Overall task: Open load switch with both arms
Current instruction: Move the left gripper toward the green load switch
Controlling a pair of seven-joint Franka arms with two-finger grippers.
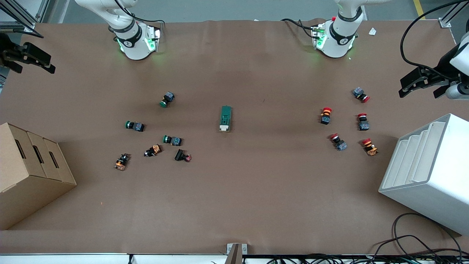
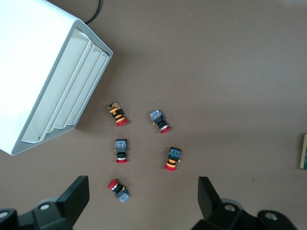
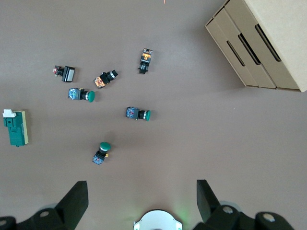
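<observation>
A: So, where is the load switch (image 1: 225,118) right now?

B: It lies flat on the brown table (image 1: 234,190), in the middle, between the two groups of little buttons. Both claws are well away from it. The left gripper (image 1: 421,81) hangs high up over its own end of the table, to one side of the white bin (image 1: 428,172). The right gripper (image 1: 27,58) hangs over the other end, to one side of the cardboard box (image 1: 29,172).

A: Are the claws holding anything?

B: No. In each wrist view the two fingers stand wide apart with nothing held between them. Both are empty.

A: What does the switch look like?

B: It is a small dark-green block, longer than the buttons. It has a white lever bit at the end nearer the front camera. In the right wrist view a pale strip runs along one long side.

A: How should they start?

B: I think both claws must come in to the middle and go down slowly. One should pinch the green body across its narrow sides and keep it from sliding. The other should work the white bit. They must stay clear of the green buttons (image 1: 172,140) and the red buttons (image 1: 326,115), and not bump each other.
</observation>
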